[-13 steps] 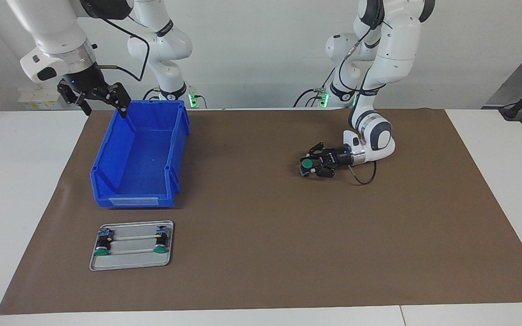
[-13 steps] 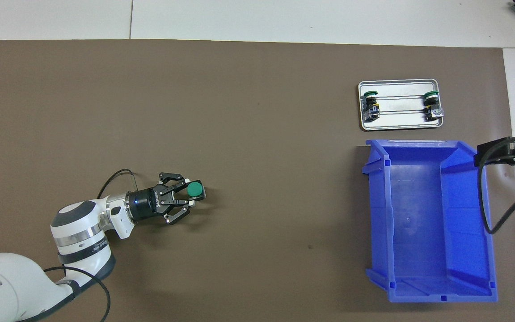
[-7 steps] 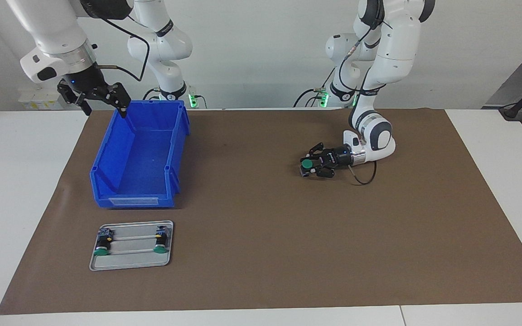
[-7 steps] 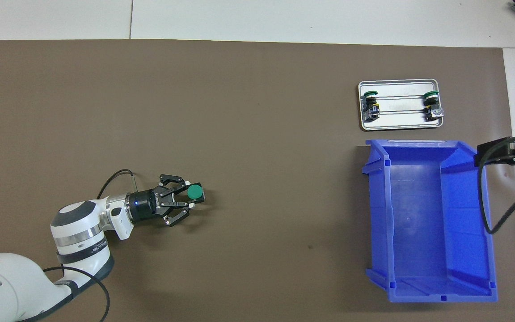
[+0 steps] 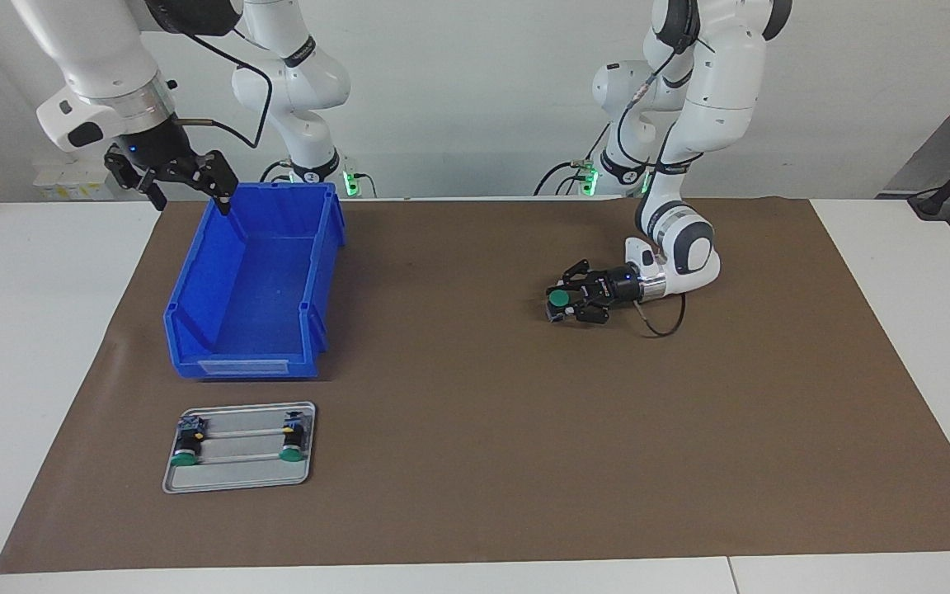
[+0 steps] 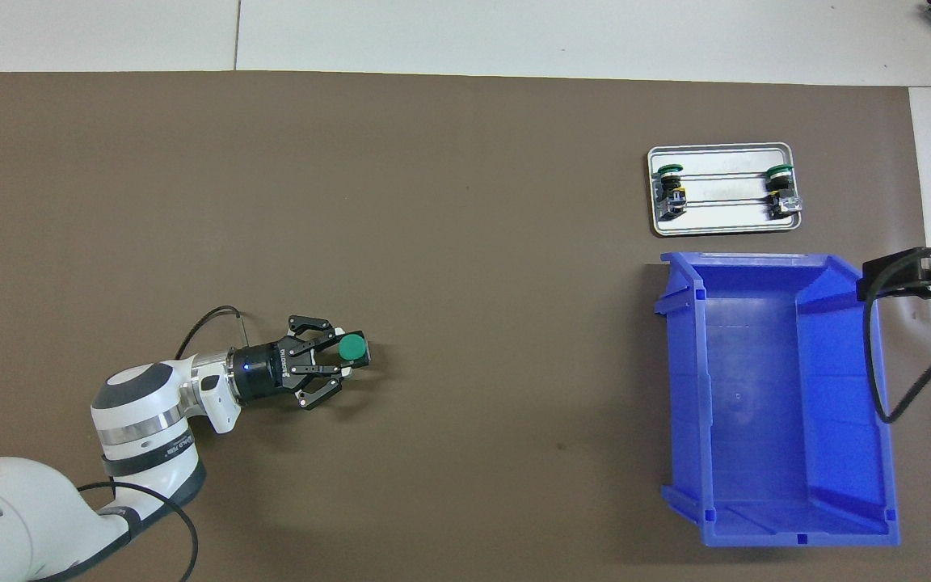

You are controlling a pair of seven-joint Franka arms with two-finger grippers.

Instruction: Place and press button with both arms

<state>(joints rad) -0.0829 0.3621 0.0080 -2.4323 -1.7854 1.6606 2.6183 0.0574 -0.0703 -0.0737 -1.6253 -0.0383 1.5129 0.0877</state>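
Observation:
My left gripper (image 5: 560, 304) lies level, low over the brown mat, toward the left arm's end of the table. It is shut on a button (image 5: 557, 297) whose green cap faces up; it also shows in the overhead view (image 6: 351, 347) between the fingertips of the left gripper (image 6: 352, 357). I cannot tell whether its black body touches the mat. My right gripper (image 5: 186, 183) hangs open and empty over the blue bin's end farthest from the robots; it shows at the edge of the overhead view (image 6: 922, 275). The right arm waits.
An empty blue bin (image 5: 244, 363) (image 6: 682, 388) stands at the right arm's end. Farther from the robots, a small metal tray (image 5: 236, 480) (image 6: 720, 228) holds two more green-capped buttons (image 5: 185, 458) (image 5: 292, 452). A brown mat (image 5: 475, 429) covers the table.
My left gripper has kept still over the mat with the button in it. The right arm has not moved.

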